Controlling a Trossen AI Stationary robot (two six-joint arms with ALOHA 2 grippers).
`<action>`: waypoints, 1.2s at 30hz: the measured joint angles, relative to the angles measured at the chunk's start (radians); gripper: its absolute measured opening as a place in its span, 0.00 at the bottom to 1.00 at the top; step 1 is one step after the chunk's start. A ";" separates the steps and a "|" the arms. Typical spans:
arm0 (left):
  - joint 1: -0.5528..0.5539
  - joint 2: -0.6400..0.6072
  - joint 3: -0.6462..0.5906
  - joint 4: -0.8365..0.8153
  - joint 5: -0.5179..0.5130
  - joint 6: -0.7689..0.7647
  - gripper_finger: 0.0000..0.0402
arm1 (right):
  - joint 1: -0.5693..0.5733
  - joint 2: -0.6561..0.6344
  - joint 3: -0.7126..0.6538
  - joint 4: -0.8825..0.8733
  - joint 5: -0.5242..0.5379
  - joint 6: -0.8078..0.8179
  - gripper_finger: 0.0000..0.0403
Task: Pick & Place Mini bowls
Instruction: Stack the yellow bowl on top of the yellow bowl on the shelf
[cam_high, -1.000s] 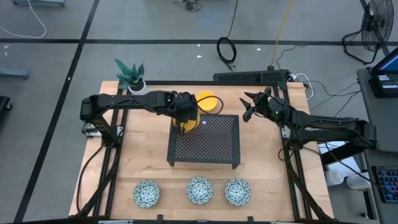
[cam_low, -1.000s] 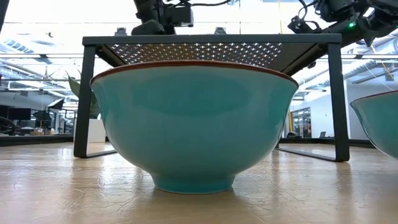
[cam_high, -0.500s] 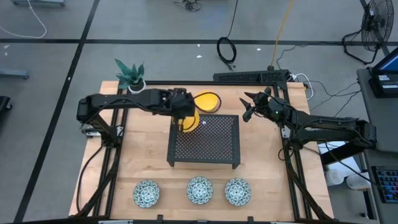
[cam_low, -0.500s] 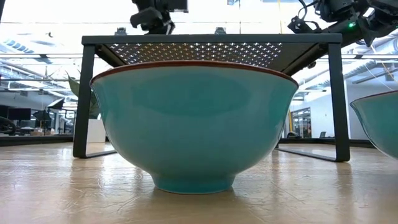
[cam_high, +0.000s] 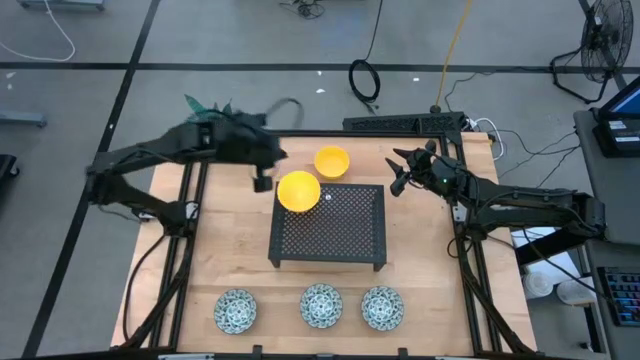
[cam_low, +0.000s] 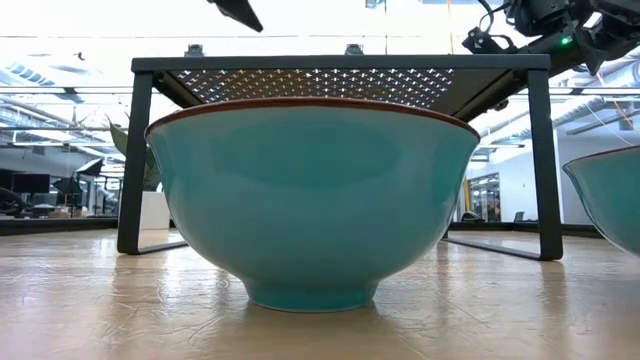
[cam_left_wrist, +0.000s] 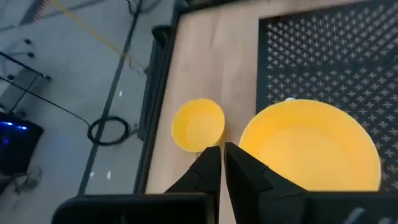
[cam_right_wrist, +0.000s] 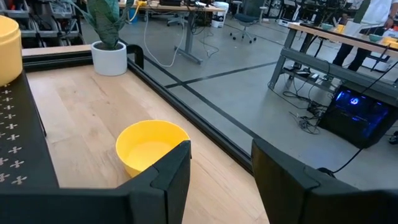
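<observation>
The main risk sits at the rack's back-left corner: a yellow bowl (cam_high: 298, 191) rests on the perforated black rack (cam_high: 330, 228) with part of its rim past the edge, so a brush from an arm, or a jolt to the rack, could tip it off onto the desk (cam_high: 220, 250). The left hand (cam_high: 262, 180) hangs just beside that bowl, raised and to its left, its fingers (cam_left_wrist: 208, 168) clenched on nothing, and a level sideways sweep from there would likely pass above the rim. A second yellow bowl (cam_high: 331, 161) stands on the desk just behind the rack, between the two arms, with the right hand (cam_high: 398, 172) near it, released and holding nothing; if both arms go for the same corner they could collide. In these views I make out only two yellow bowls. Three patterned bowls (cam_high: 321, 305) stand in a row along the front of the desk, well apart from both hands (in the low view one of them hides most of the scene). No brand, label or readable writing shows in any view.
</observation>
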 joint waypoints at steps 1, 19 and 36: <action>0.014 -0.041 -0.048 0.052 0.012 0.000 0.07 | 0.000 0.000 0.000 0.000 0.000 0.000 0.39; 0.163 -0.541 -0.835 0.934 0.039 0.032 0.08 | -0.142 0.444 0.490 -0.281 -0.279 0.143 0.39; 0.196 -0.424 -0.842 0.901 0.039 0.027 0.34 | -0.252 1.119 1.075 -0.826 -0.469 0.138 0.39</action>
